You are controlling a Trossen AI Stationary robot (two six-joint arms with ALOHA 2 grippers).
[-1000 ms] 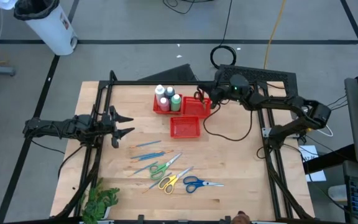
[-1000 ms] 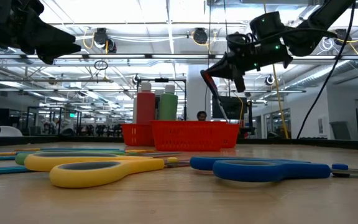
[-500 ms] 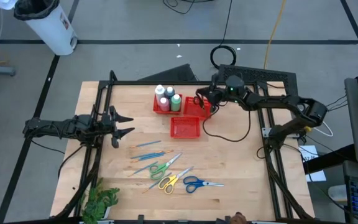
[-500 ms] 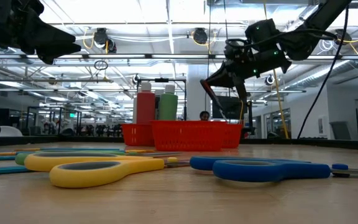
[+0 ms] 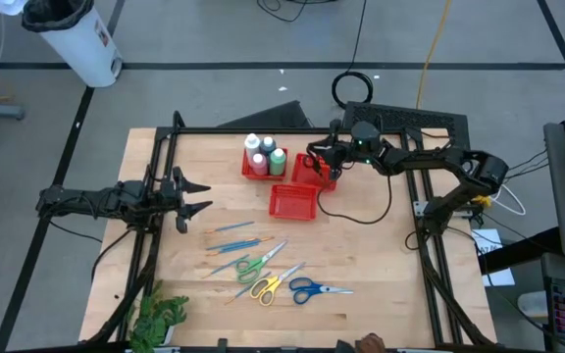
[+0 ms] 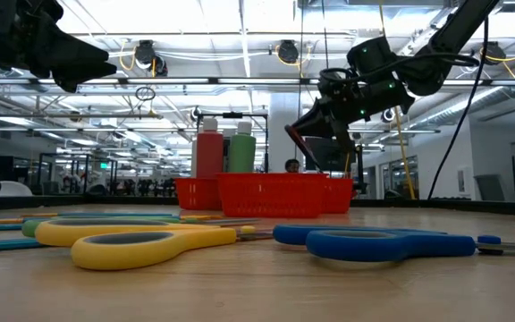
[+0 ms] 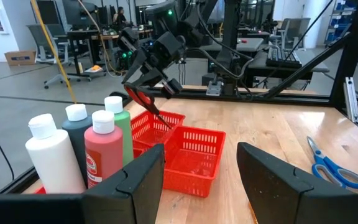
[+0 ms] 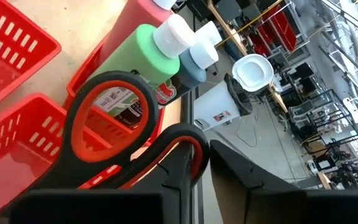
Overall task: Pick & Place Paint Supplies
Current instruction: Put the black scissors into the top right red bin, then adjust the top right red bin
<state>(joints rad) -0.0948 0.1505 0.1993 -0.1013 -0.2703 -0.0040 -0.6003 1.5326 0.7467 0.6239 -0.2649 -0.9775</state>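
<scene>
While the right pincer point(image 5: 320, 163) hangs over the red basket point(image 5: 308, 170) directly beneath it, jaws narrow around the red-handled scissors point(image 8: 123, 146), it should release only once the blades point down into the basket.

The right gripper point(image 5: 320, 160) hangs over the far basket point(image 5: 307, 171), just beside the bottles point(image 5: 263, 155). A second basket point(image 5: 293, 202) lies nearer. Scissors point(image 5: 292, 282) and brushes point(image 5: 233, 238) lie nearer still. The left gripper point(image 5: 196, 195) waits well left of the baskets.
</scene>
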